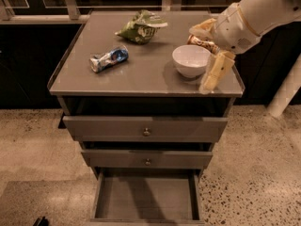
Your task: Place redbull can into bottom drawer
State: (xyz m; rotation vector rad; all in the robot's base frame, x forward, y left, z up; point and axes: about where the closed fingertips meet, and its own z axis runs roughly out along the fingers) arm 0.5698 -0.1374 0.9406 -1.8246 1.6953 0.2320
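The redbull can, blue and silver and dented, lies on its side on the left part of the cabinet top. The bottom drawer is pulled out and its flat floor is bare. My gripper hangs over the right side of the top, by the white bowl, far right of the can. It is open and holds nothing; one finger points down by the bowl's right rim, the other reaches behind it.
A gold-brown can lies behind the bowl, partly hidden by my gripper. A green snack bag sits at the back middle. Two knobbed drawers above the bottom one are pulled out a little. A white post stands at the right.
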